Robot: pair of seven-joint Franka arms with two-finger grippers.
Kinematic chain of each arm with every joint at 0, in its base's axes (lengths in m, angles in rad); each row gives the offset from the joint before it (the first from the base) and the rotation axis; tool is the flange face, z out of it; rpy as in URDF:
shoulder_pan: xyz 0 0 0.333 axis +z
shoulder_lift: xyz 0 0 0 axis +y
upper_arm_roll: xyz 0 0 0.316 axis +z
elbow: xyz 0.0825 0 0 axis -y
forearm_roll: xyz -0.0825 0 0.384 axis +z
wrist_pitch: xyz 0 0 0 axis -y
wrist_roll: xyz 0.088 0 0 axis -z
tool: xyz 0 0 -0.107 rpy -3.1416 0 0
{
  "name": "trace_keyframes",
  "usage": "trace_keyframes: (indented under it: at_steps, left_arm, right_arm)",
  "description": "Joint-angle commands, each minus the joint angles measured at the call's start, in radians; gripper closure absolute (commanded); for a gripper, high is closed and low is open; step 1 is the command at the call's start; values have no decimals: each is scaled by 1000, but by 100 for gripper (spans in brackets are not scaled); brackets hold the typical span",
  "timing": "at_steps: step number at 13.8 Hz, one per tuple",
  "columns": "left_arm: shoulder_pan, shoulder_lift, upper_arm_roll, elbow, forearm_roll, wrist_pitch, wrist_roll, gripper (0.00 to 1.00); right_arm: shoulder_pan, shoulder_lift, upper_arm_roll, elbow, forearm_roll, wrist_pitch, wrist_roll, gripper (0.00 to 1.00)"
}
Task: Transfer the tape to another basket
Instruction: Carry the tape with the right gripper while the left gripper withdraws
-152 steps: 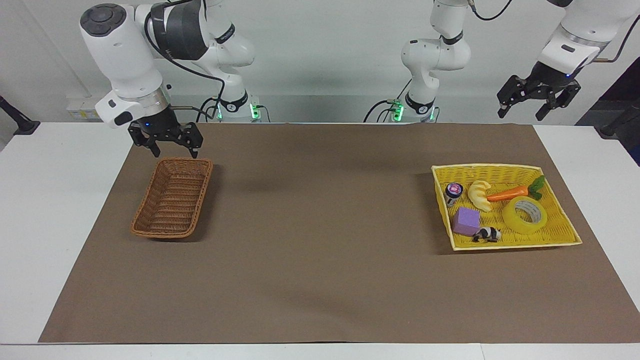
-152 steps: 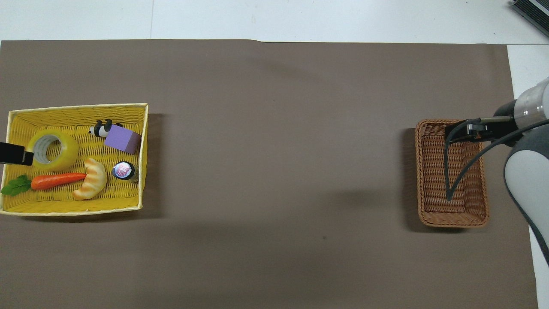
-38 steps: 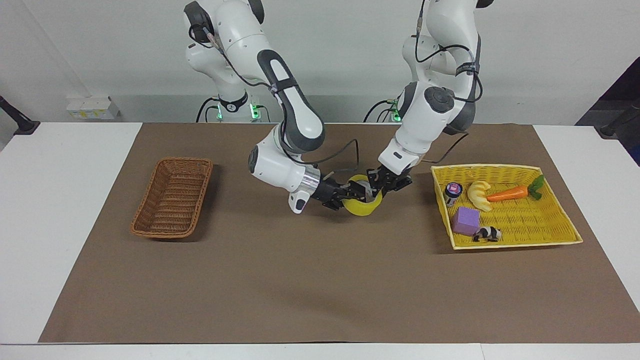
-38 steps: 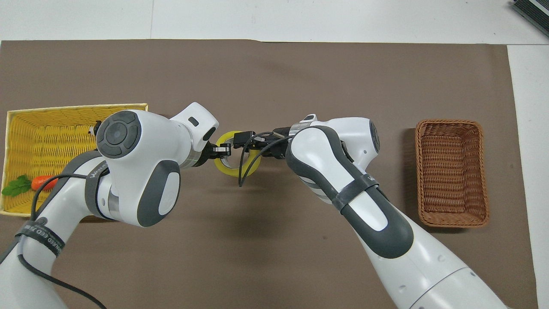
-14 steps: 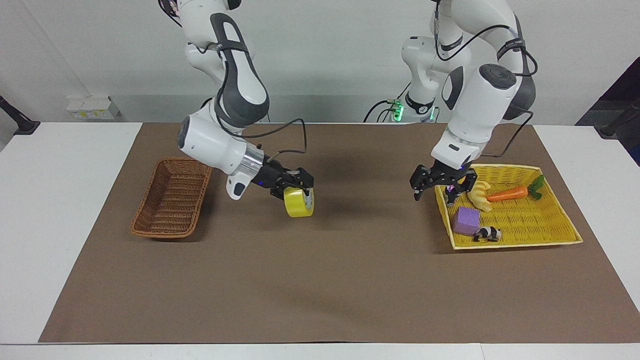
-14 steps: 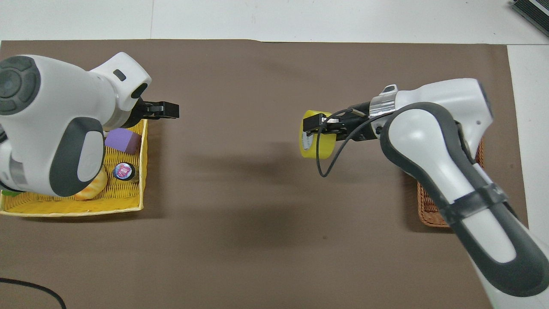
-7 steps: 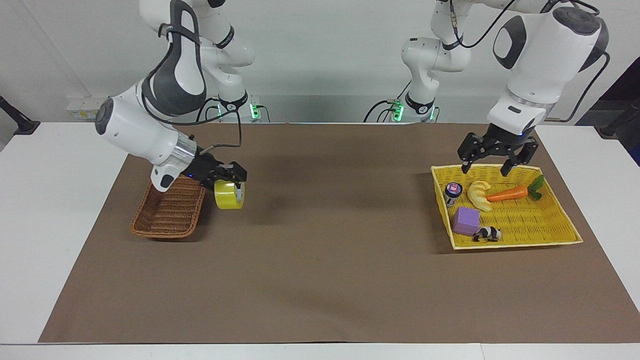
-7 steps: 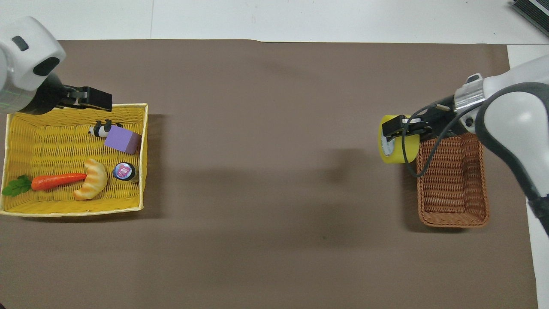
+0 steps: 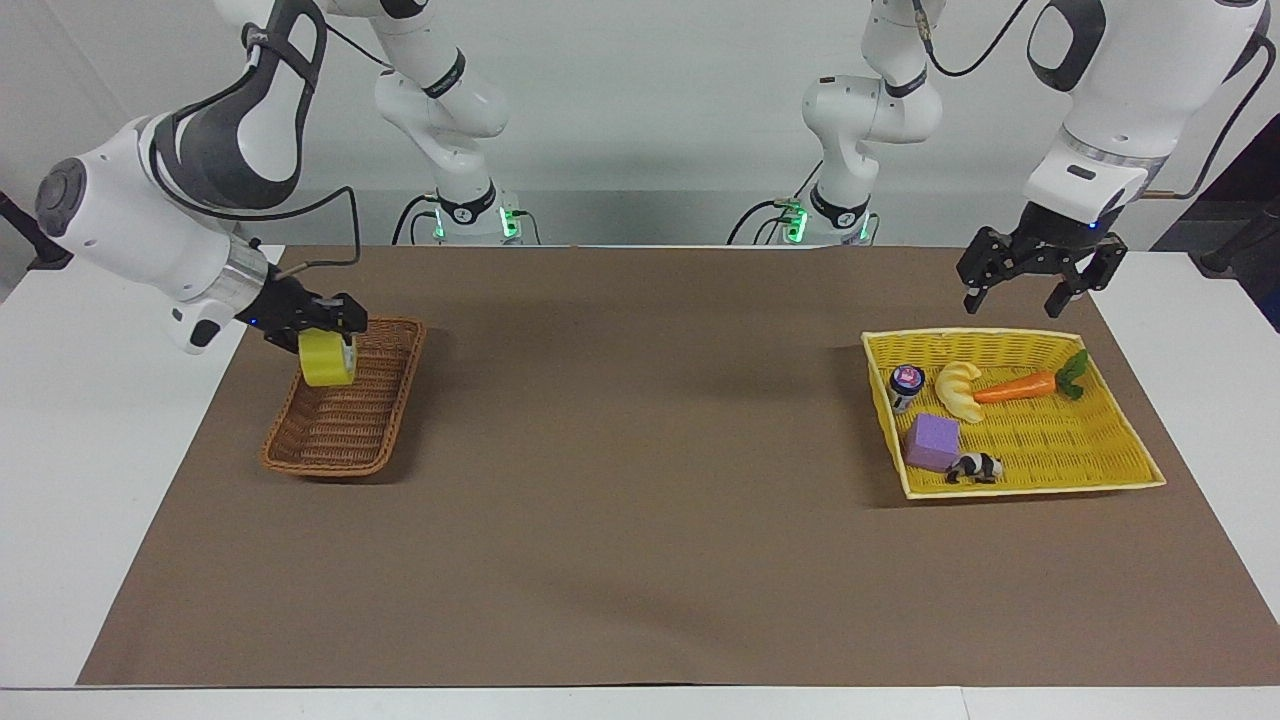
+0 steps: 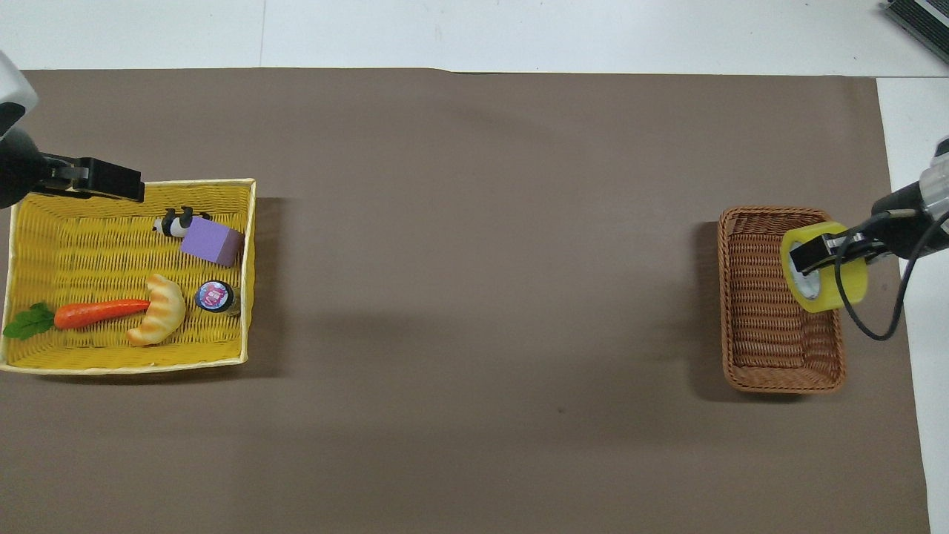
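Hanging from the right pincer (image 9: 325, 335), the tape (image 9: 326, 364) sits in the air over the brown wicker basket (image 9: 345, 425), at the middle left of the facing view. The roll is on edge, its pale core turned toward the middle of the counter (image 9: 640, 560). The right pincer is clenched on the roll's wall from above, one finger inside the core and one on the outer yellow face. In the overhead view the tape (image 10: 823, 267) shows at the middle right of the frame, covering the upper right part of the wicker basket (image 10: 778, 356) and overlapping its rim at the right arm's end of the counter; it is clear of the basket floor in the facing view.

The left pincer (image 9: 1040, 275) hovers in the upper right of the facing view, released, its fingers spread wide and holding nothing, above the rim of the yellow basket (image 9: 1120, 470) that lies farthest from the robots. In the overhead view the left pincer (image 10: 96, 180) shows at the upper left, over the yellow basket's top edge.

In the yellow basket lie a carrot (image 9: 1020, 386), a croissant (image 9: 958, 390), a small round jar (image 9: 907, 385), a purple block (image 9: 932, 443) and a panda figure (image 9: 974, 467) just beside the block. A brown mat (image 9: 650, 500) covers most of the counter.
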Motion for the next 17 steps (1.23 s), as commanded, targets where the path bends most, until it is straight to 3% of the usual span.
trace_keyframes:
  at_steps: [1,3,8,9,10,11,12,17]
  left_arm:
    - [10,-26,-11,-6,11,-21,13,0]
    - [10,-27,-11,-7,11,-24,12,0]
    - [9,-27,-12,-6,10,-24,7,0]
    - [10,-27,-12,-6,10,-25,7,0]
    - [12,-27,-11,-6,10,-25,7,0]
    - [16,-27,-11,-6,10,-25,7,0]
    - [25,-27,-12,-6,10,-25,7,0]
    - [33,-27,-11,-6,10,-25,5,0]
  right_arm:
    - [6,-95,13,-160,-145,92,-36,100]
    - [8,-121,13,-283,-169,210,-33,100]
    - [8,-90,11,-473,-193,457,-34,100]
    - [6,-89,11,-490,-216,482,-33,96]
    - [8,-89,11,-490,-241,484,-27,67]
    - [11,-84,13,-487,-250,481,-22,27]
    - [11,-81,13,-480,-252,470,-28,0]
    - [8,-67,13,-400,-252,409,-28,0]
